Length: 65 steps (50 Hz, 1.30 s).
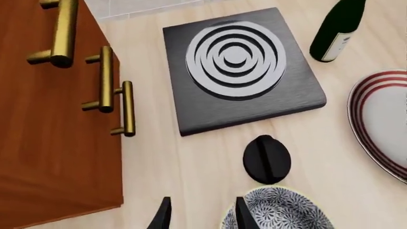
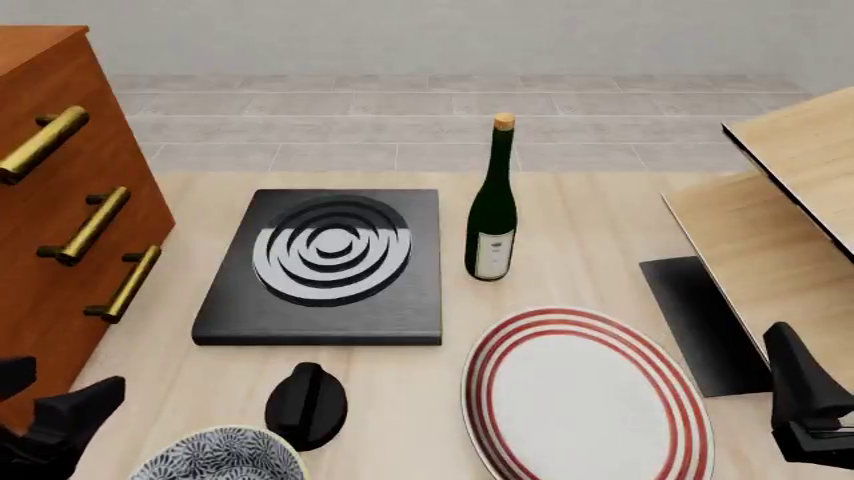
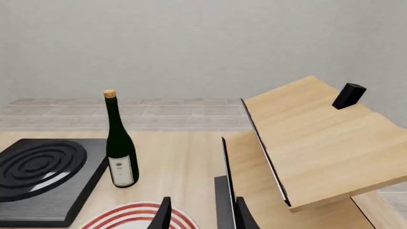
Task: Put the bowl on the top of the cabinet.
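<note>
The bowl (image 2: 220, 455), patterned black and white inside with a thin yellow rim, sits on the table at the near left edge, cut off by the frame. In the left wrist view the bowl (image 1: 283, 212) lies just beside one finger of my left gripper (image 1: 202, 217), which is open with the bowl's rim showing between its fingers. From the front, the left gripper (image 2: 54, 405) is low, between the bowl and the cabinet (image 2: 54, 220). The reddish-brown cabinet (image 1: 51, 133) with brass handles stands at the far left; its top barely shows. My right gripper (image 3: 203, 214) is open and holds nothing, at the near right (image 2: 807, 400).
A black knob-like object (image 2: 307, 403) lies just beyond the bowl. Behind it is a black hotplate (image 2: 327, 265) with silver rings. A dark green wine bottle (image 2: 493, 205) stands mid-table. A white plate with red rings (image 2: 587, 395) lies front centre. Pale wooden panels (image 2: 774, 210) slope at the right.
</note>
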Motion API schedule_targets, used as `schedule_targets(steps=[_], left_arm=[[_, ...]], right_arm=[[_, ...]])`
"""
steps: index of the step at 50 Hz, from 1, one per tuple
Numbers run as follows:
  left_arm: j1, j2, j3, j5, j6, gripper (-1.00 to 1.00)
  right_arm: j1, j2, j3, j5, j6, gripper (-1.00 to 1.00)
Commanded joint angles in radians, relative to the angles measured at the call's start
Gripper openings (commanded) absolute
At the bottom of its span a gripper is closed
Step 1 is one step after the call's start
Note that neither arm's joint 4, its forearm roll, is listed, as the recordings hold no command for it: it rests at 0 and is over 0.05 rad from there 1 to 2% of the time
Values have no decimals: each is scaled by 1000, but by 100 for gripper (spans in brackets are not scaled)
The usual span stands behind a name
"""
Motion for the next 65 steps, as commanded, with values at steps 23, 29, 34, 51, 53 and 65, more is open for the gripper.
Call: schedule_targets(steps=[23,29,34,51,53,65], left_arm=[[-61,96,35,50,-43,100],[-65,95,33,60,-35,100],[-66,97,31,62,-33,100],[-82,88,2,117,-8,100],[-80,95,-4,120,-5,100],[-76,106,-31,140,31,100]], right_arm=[[0,0,0,0,0,100],[0,0,0,0,0,100],[0,0,0,0,0,100],[0,0,0,0,0,100],[0,0,0,0,0,100],[0,0,0,0,0,100]])
